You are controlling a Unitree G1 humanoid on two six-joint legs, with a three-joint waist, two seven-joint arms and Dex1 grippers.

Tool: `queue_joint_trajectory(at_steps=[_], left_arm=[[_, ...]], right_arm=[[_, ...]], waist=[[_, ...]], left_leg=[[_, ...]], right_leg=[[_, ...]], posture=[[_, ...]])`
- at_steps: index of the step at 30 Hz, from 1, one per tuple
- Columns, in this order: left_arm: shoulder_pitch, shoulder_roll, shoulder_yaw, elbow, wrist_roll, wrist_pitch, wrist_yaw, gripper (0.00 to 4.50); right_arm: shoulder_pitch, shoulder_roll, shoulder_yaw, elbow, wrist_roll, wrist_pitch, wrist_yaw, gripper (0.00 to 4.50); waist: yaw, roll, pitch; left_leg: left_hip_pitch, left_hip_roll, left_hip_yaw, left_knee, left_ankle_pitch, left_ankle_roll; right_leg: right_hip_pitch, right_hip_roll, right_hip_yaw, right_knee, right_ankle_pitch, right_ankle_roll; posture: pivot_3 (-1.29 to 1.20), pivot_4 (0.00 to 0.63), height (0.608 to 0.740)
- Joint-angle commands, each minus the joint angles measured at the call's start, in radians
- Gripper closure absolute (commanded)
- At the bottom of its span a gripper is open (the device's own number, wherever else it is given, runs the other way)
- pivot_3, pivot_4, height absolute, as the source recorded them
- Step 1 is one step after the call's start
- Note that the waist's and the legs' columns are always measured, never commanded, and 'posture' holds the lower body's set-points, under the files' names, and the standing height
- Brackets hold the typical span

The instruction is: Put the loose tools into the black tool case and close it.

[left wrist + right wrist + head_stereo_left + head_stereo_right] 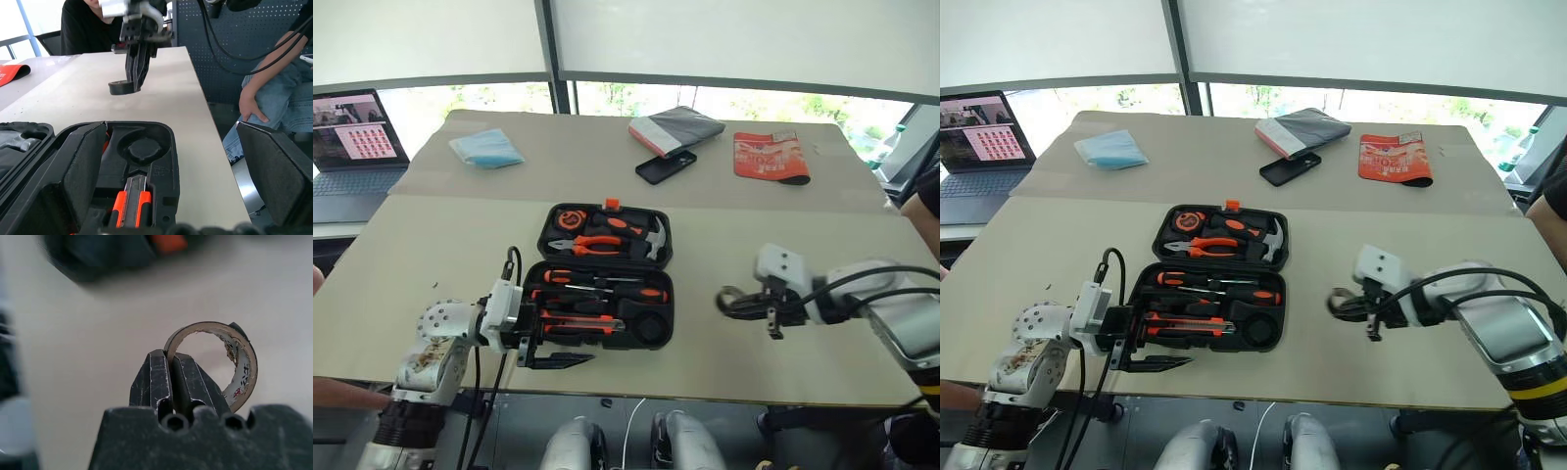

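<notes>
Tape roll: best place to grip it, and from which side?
By its wall: one finger through the hole, one outside, coming at the open face. The tape roll is a thin hollow ring, so a pinch across the band seats better than spanning its width. The right gripper holds it that way.

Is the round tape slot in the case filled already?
No, the round slot in the tool case sits empty; the right gripper holds the tape roll.

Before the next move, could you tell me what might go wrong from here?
1. The right claw pinches only the thin wall of the roll of tape, which hangs beside the fingers; it could swing or slip out.
2. The round slot in the black tool case looks snug, so the roll could catch on its edge.
3. The open left claw sits at the case's near edge and might nudge it.
</notes>
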Motion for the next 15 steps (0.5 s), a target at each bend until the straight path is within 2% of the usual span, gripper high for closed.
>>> queue_joint_trajectory(at_steps=[1, 6, 10, 15], left_arm=[[0.02, 0.018, 0.036, -0.025, -0.017, -0.015, 0.01, 0.0], [0.06, 0.032, 0.055, -0.039, -0.016, -0.016, 0.022, 0.0], [0.085, 0.036, 0.066, -0.054, -0.013, -0.016, 0.04, 0.0], [0.115, 0.042, 0.079, -0.08, -0.016, -0.01, 0.067, 0.0]], right_arm=[[-0.089, 0.069, 0.087, -0.102, 0.046, 0.096, -0.015, 4.46], [-0.144, 0.122, 0.235, -0.065, -0.034, 0.119, -0.048, 4.46], [-0.169, 0.149, 0.301, -0.005, -0.096, 0.106, -0.073, 4.46], [-0.202, 0.132, 0.358, 0.019, -0.145, 0.119, -0.063, 4.46]], waist=[[0.0, 0.0, 0.0], [0.014, 0.0, 0.0], [0.013, 0.0, 0.0], [0.014, 0.0, 0.0]], left_leg=[[0.0, 0.0, -0.001, 0.0, 0.0, -0.001], [-0.001, -0.001, -0.002, 0.001, 0.0, 0.0], [-0.004, -0.002, -0.001, 0.003, 0.001, -0.002], [-0.004, -0.003, -0.001, 0.003, 0.001, -0.003]], right_leg=[[0.0, 0.0, 0.0, 0.001, 0.0, 0.0], [-0.001, -0.003, -0.002, 0.001, -0.001, -0.002], [-0.001, -0.005, -0.003, 0.0, 0.0, -0.002], [-0.001, -0.005, -0.003, 0.0, 0.0, -0.002]], posture=[[0.0, 0.15, 0.74], [0.0, 0.15, 0.74], [0.0, 0.15, 0.74], [0.0, 0.15, 0.74]])
